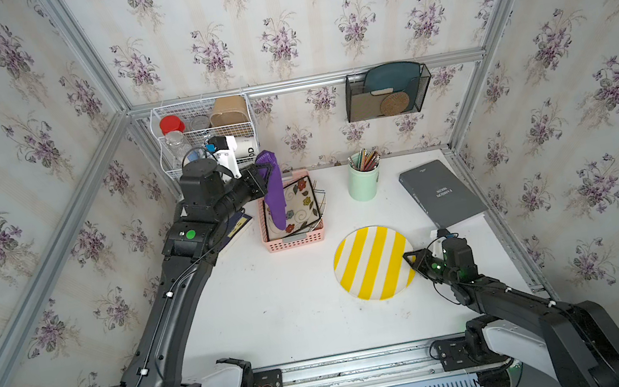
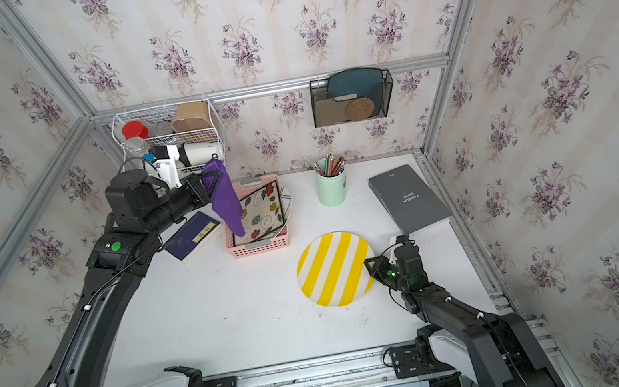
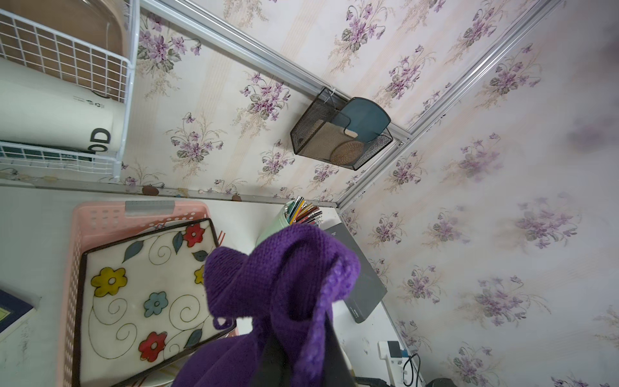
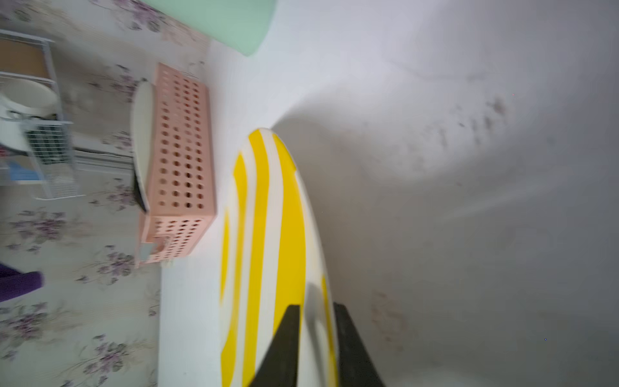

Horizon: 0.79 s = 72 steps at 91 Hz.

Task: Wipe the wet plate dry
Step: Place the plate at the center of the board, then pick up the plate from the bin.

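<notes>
Plate location, please?

I see the striped plate (image 1: 371, 264) (image 2: 332, 268) on the white table (image 1: 275, 305), over on my right side, in both top views.

And your right claw?

My right gripper (image 1: 408, 258) sits at the plate's rim with its jaws parted. The wrist view shows one finger (image 4: 284, 335) on either side of the edge, with slack between.

The left?

My left gripper (image 1: 264, 170) is clamped tight on the purple cloth (image 1: 275, 198). The cloth hangs over the pink basket (image 1: 294, 241), well apart from the plate.
</notes>
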Each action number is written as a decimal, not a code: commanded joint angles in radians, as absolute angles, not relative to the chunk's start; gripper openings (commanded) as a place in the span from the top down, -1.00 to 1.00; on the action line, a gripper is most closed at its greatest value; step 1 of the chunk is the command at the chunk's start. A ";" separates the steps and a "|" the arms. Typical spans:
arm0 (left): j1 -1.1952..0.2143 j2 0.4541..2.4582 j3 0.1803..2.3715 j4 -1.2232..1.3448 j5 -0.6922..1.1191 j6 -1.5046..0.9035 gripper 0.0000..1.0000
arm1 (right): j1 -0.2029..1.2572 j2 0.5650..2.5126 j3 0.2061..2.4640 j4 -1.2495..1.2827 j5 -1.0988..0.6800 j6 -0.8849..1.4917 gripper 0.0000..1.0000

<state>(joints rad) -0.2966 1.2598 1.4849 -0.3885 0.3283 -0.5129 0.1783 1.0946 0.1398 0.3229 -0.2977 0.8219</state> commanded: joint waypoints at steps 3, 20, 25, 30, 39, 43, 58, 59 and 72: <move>-0.295 1.245 1.479 -0.470 0.181 -0.455 1.00 | 0.181 1.099 0.269 0.070 -0.104 0.703 -0.70; -0.292 1.211 1.393 -0.561 -0.045 -0.353 1.00 | 0.206 1.067 0.562 -0.010 -0.032 0.654 -0.55; -0.290 1.215 1.361 -0.575 -0.105 -0.319 1.00 | 0.275 1.121 0.675 0.022 -0.086 0.640 -0.15; -0.290 1.221 1.323 -0.575 -0.158 -0.282 1.00 | 0.368 1.225 0.804 0.030 -0.142 0.596 0.09; -0.283 1.250 1.275 -0.559 -0.220 -0.240 1.00 | 0.487 1.442 1.044 -0.039 -0.180 0.541 0.19; -0.275 1.272 1.264 -0.552 -0.228 -0.245 1.00 | 0.519 1.530 1.124 -0.070 -0.172 0.522 0.19; -0.262 1.318 1.267 -0.549 -0.172 -0.277 1.00 | 0.531 1.827 1.406 -0.139 -0.210 0.504 0.13; -0.261 1.319 1.267 -0.547 -0.167 -0.277 1.00 | 0.530 1.848 1.426 -0.144 -0.211 0.503 0.12; -0.259 1.321 1.271 -0.547 -0.123 -0.298 1.00 | 0.578 2.027 1.626 -0.211 -0.200 0.496 0.08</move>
<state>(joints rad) -0.2619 1.3212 1.2633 -0.5701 -0.1577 -0.2871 0.5549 1.9423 1.5276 -0.1349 -0.1875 0.5220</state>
